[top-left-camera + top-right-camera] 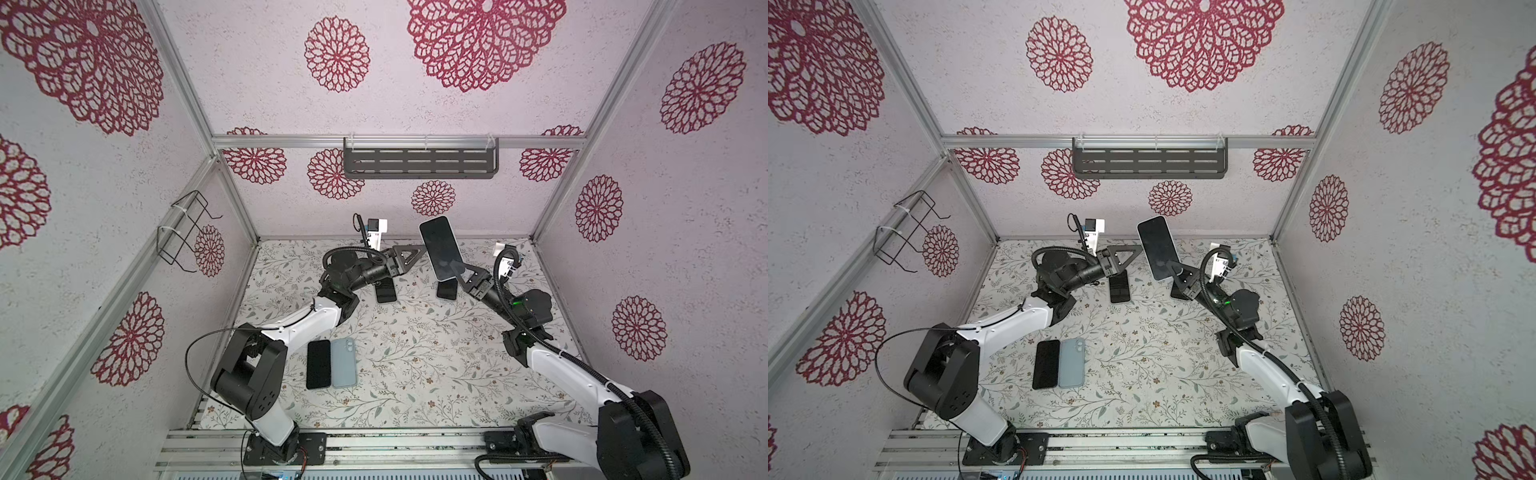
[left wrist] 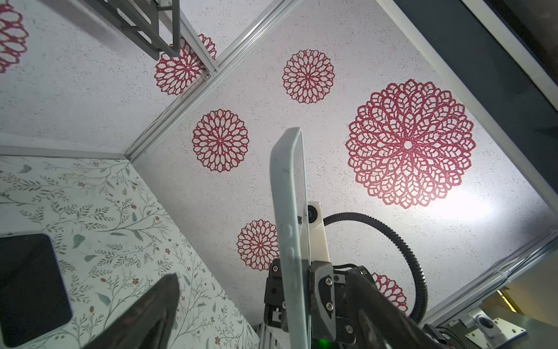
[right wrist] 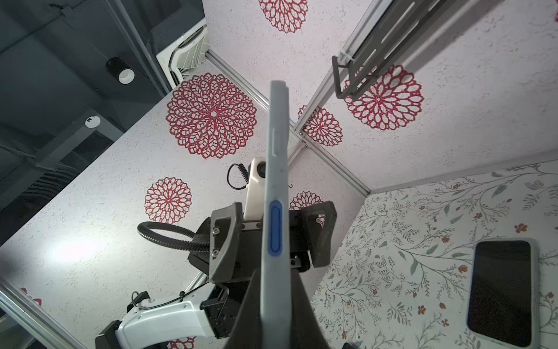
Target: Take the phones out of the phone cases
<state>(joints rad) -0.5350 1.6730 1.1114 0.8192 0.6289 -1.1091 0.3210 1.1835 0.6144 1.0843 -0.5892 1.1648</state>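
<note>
My right gripper (image 1: 459,268) (image 3: 276,302) is shut on the lower end of a phone (image 1: 440,247) (image 1: 1158,245), holding it upright above the table's far middle. The dark screen shows in both top views. The phone sits in a pale grey-blue phone case (image 3: 276,151) (image 2: 288,211) with a blue side button, seen edge-on in both wrist views. My left gripper (image 1: 411,253) (image 1: 1129,253) (image 2: 264,276) is open at the phone's left edge. Its fingers (image 3: 226,238) stand on either side of the cased phone without pressing it.
Two dark phones (image 1: 385,291) (image 1: 446,291) lie on the floral table under the grippers. A bare black phone (image 1: 318,363) and an empty light blue case (image 1: 343,362) lie side by side front left. A grey shelf (image 1: 419,162) hangs on the back wall, a wire rack (image 1: 187,232) on the left wall.
</note>
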